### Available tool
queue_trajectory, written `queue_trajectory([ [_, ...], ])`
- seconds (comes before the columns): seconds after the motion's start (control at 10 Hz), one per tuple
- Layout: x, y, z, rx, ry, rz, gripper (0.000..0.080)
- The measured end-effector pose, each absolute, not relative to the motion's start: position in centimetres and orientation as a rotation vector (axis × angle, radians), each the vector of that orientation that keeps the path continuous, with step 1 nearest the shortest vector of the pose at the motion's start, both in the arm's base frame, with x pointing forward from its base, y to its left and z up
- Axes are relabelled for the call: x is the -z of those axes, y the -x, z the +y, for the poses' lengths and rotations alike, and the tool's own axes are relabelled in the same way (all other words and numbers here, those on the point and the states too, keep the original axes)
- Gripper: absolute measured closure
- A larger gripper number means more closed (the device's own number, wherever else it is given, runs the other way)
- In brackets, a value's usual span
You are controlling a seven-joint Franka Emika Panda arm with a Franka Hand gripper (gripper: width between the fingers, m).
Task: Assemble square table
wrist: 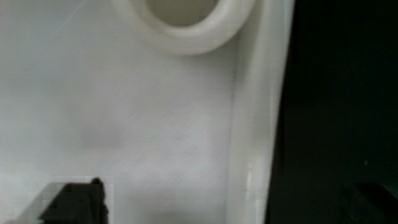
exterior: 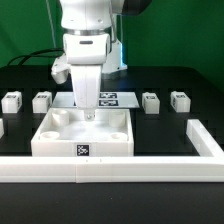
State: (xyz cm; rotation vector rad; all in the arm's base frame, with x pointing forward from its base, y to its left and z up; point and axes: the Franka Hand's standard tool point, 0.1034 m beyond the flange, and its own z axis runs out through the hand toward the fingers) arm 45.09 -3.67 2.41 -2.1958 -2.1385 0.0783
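The square table top [exterior: 52,138] is a white tray with a raised rim and a tag on its front wall, and it lies flat in the middle of the table. My gripper [exterior: 90,117] points straight down into it near its far rim. In the wrist view the top's inner floor [wrist: 125,110], a round corner socket [wrist: 178,22] and the rim wall [wrist: 263,120] fill the picture. One dark fingertip [wrist: 71,205] shows well away from the rim; the other is lost against the black beyond it. The gripper [wrist: 199,212] stands open and holds nothing. Small white legs [exterior: 42,100] lie in a row behind.
A further leg lies at the exterior view's far left [exterior: 12,100]. The marker board [exterior: 112,98] lies behind the arm. The long white L-shaped rail [exterior: 120,167] runs along the front and up the right side [exterior: 206,141].
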Motion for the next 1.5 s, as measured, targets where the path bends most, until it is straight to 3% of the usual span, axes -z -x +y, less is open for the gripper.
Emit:
queue_trajectory([
  [0.5, -0.9, -44.3, -3.3, -0.106, 2.223, -2.073, 0.0150],
  [0.7, -0.9, -44.2, -3.4, -0.109, 2.223, -2.071, 0.0404],
  [0.8, -0.9, -44.2, -3.4, -0.109, 2.223, -2.070, 0.0404],
  [0.9, -0.8, -44.2, -3.4, -0.109, 2.223, -2.070, 0.0606],
  [1.0, -0.8, -44.2, -3.4, -0.109, 2.223, -2.070, 0.0728],
  [1.5, -1.0, -44.6, -3.4, -0.091, 2.232, -2.079, 0.0734],
])
